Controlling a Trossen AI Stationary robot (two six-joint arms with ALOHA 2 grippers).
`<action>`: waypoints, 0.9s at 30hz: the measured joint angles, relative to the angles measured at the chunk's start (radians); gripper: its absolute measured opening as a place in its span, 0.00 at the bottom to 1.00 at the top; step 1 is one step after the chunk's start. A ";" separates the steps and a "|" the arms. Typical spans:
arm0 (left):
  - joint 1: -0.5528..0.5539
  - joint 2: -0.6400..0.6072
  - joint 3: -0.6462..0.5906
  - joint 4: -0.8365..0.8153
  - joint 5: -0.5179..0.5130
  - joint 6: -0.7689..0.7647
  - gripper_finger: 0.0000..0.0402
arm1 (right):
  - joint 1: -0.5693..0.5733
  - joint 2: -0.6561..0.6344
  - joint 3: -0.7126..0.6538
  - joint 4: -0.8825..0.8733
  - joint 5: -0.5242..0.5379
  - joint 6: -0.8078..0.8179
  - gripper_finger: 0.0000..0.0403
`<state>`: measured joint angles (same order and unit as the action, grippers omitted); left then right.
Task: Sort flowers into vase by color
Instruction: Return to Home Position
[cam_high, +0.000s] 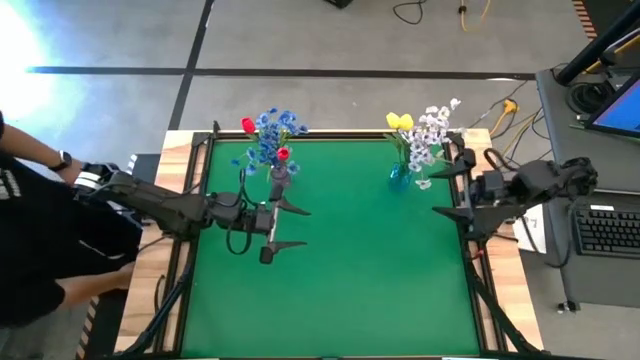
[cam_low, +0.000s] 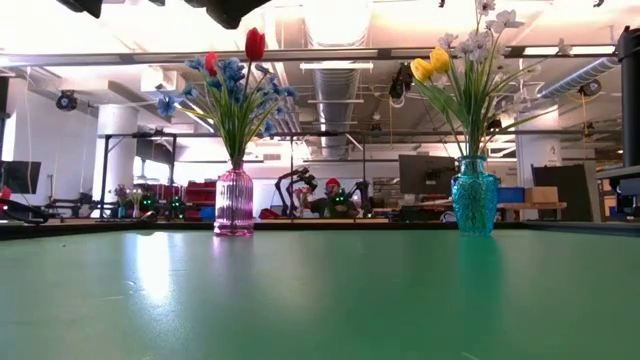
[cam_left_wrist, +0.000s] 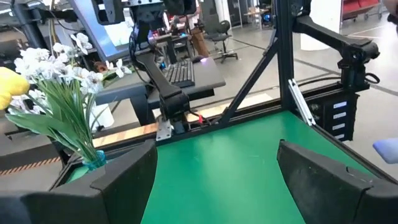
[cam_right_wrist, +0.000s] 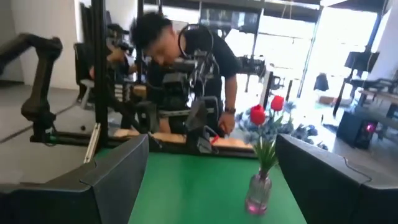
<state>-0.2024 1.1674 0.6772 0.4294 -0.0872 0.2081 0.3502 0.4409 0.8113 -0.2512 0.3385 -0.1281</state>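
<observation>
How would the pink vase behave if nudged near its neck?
Likely tippy: the pink vase is narrow, with blue and red flowers spreading tall above it. Looks like ribbed glass, so probably slick, breakable. A low push may slide it on the green table.

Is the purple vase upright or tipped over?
Upright: in the low view the purple vase stands on its base on the green table, with red tulips and blue flowers rising from its neck.
</observation>
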 joint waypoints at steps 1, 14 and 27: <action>0.000 -0.009 -0.007 0.000 0.000 0.000 0.79 | 0.000 -0.012 -0.004 -0.001 -0.002 -0.009 0.85; 0.008 -0.089 -0.109 0.075 -0.009 -0.028 0.79 | -0.001 -0.118 -0.089 0.008 -0.043 -0.029 0.85; 0.033 -0.271 -0.121 -0.272 -0.075 -0.058 0.78 | -0.001 -0.255 -0.205 0.062 -0.057 -0.029 0.85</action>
<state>-0.1696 0.8964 0.5560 0.1572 -0.1619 0.1499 0.3492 0.1857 0.6067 -0.1893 0.2811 -0.1574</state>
